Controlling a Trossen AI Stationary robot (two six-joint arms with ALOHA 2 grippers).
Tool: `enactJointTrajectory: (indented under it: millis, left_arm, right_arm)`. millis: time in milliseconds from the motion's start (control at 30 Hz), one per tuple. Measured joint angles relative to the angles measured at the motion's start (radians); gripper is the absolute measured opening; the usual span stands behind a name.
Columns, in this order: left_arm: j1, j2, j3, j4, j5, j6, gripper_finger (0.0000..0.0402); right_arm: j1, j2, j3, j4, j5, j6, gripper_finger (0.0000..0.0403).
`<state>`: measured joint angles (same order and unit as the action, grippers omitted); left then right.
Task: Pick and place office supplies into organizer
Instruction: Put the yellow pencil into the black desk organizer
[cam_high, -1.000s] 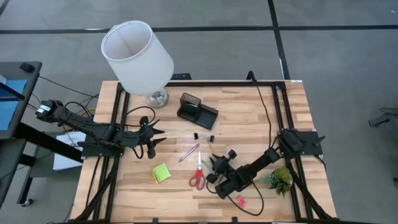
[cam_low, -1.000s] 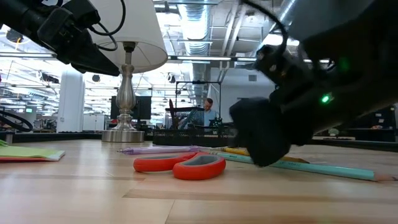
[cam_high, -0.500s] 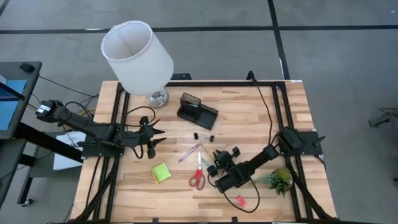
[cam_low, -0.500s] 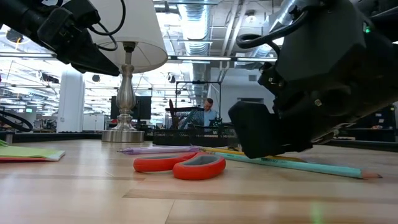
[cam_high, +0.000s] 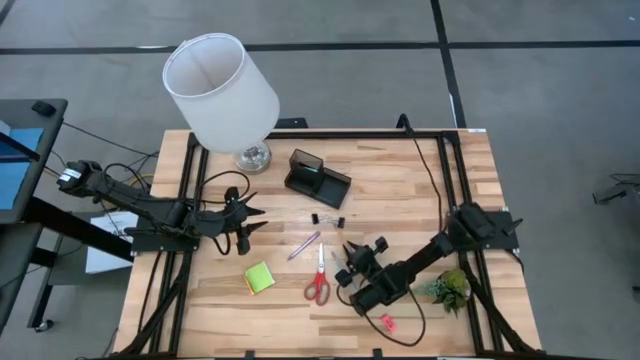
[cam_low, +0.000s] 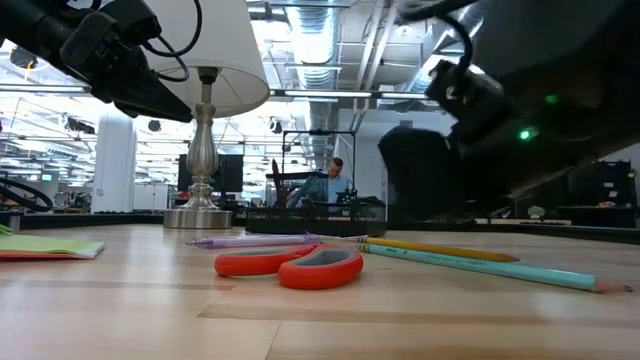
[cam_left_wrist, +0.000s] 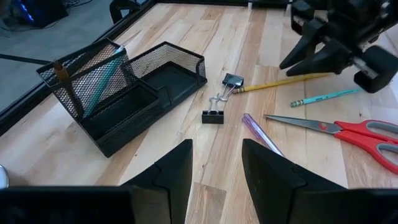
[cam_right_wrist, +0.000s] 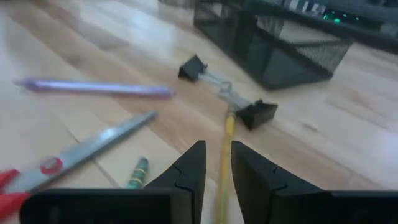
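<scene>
My right gripper (cam_right_wrist: 217, 167) hangs a little above the table (cam_high: 400, 200), narrowly open and empty, right of the red-handled scissors (cam_high: 318, 280). A yellow pencil (cam_right_wrist: 227, 134) lies on the wood below the gap between its fingers, and a teal pencil (cam_low: 480, 267) lies beside it. A purple pen (cam_high: 304, 245) and two black clips (cam_left_wrist: 212, 116) lie farther off. The lime-green pad (cam_high: 259, 277) lies at the near left and a small pink-red piece (cam_high: 387, 322) at the near edge. The black organizer (cam_high: 317, 177) stands at the far middle with a teal pen (cam_left_wrist: 99, 84) in its cup. My left gripper (cam_high: 258, 221) waits open at the left.
A white-shaded lamp (cam_high: 220, 90) stands at the far left corner, left of the organizer. A small green plant (cam_high: 450, 288) sits at the near right by my right arm. Black frame rails (cam_high: 190, 180) run along the table's sides. A person sits far behind the table (cam_low: 335, 180).
My right gripper stood low on the table at the pencils and has risen clear of them. Both pencils stay flat on the wood. The teal one has slid a little along the table.
</scene>
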<state>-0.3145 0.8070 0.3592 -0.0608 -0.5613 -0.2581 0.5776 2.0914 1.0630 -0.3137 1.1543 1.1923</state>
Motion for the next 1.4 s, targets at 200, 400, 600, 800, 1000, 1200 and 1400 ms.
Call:
enactJointTrajectory:
  millis: [200, 400, 600, 800, 1000, 1200, 1400]
  left_arm:
    - [0.000, 0.000, 0.000, 0.000, 0.000, 0.000, 0.0132]
    - [0.000, 0.000, 0.000, -0.001, 0.000, 0.000, 0.0132]
    - [0.000, 0.000, 0.000, -0.004, 0.000, 0.000, 0.0132]
    - [0.000, 0.000, 0.000, -0.045, 0.000, 0.012, 0.0132]
    - [0.000, 0.000, 0.000, -0.070, -0.001, 0.012, 0.0132]
    - [0.000, 0.000, 0.000, -0.069, -0.002, 0.011, 0.0132]
    - [0.000, 0.000, 0.000, -0.069, -0.002, -0.012, 0.0132]
  right_arm:
    - [0.023, -0.008, 0.000, 0.000, 0.023, 0.011, 0.0070]
    - [0.009, -0.008, -0.038, 0.012, -0.028, 0.062, 0.0070]
    - [-0.003, 0.005, -0.159, 0.162, -0.058, 0.190, 0.0070]
    - [0.005, 0.004, -0.213, 0.274, -0.040, 0.178, 0.0070]
    - [0.005, -0.018, -0.192, 0.263, -0.002, 0.090, 0.0070]
    - [-0.025, -0.095, -0.162, 0.261, 0.013, -0.092, 0.0070]
    - [-0.052, -0.120, -0.160, 0.291, -0.027, -0.101, 0.0070]
